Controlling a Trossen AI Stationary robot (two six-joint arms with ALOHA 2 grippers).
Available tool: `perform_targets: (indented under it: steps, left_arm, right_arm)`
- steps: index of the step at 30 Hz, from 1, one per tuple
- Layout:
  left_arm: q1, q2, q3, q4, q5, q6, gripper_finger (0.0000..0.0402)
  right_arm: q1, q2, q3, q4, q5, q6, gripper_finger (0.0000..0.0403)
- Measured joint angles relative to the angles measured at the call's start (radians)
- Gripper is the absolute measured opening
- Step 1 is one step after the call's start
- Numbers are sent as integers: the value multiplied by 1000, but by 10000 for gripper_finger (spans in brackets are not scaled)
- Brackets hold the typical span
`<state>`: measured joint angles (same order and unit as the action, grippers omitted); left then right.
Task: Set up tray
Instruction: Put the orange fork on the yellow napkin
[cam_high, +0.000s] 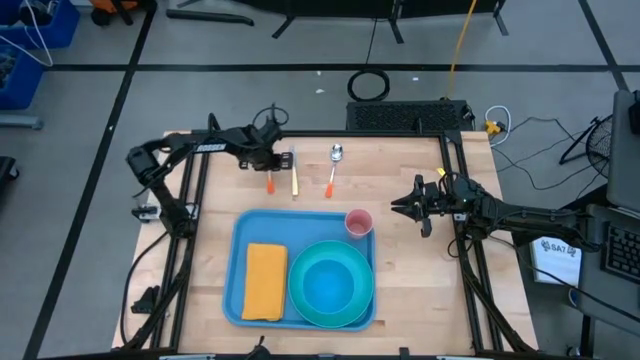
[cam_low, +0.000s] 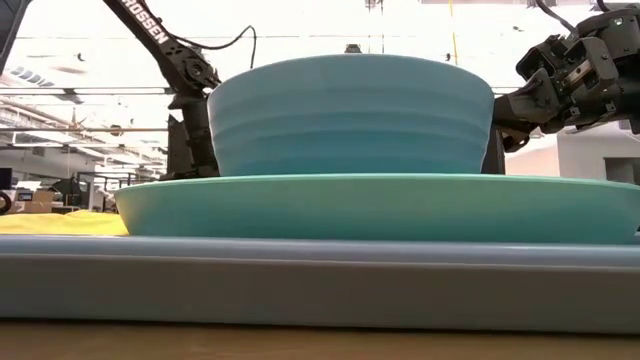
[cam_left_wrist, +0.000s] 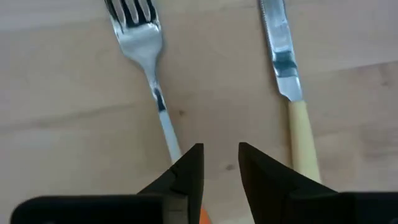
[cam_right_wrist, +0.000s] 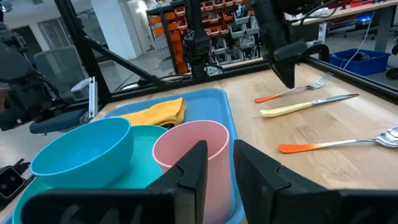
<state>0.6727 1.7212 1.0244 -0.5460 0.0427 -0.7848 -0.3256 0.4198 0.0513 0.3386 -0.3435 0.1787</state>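
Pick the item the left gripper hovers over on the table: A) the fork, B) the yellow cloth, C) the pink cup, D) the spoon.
A: in the left wrist view the left gripper hangs with fingers apart right over the fork, its handle running under one finger, with the knife beside it; the high view puts that gripper by the cutlery, beyond the tray.

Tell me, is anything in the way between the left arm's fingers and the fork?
Nothing visible is. The left gripper hangs right over the fork, with its handle running under one dark finger. The knife lies beside it, apart. The tray sits nearer the table's front.
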Motion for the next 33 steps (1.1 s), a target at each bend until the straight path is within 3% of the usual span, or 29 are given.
perform_targets:
  steps: [8,13,23,33]
  left_arm:
    - [0,13,74,-147,-37,39,102]
    - [1,13,85,-160,-124,32,102]
    - [12,16,73,-159,-131,-6,101]
    - [-11,125,75,-149,-119,-4,102]
  right_arm:
    - [0,0,0,-1,-1,-4,68]
    - [0,0,0,-1,-2,-5,68]
    - [0,0,0,-1,-2,0,68]
    - [0,0,0,-1,-3,11,68]
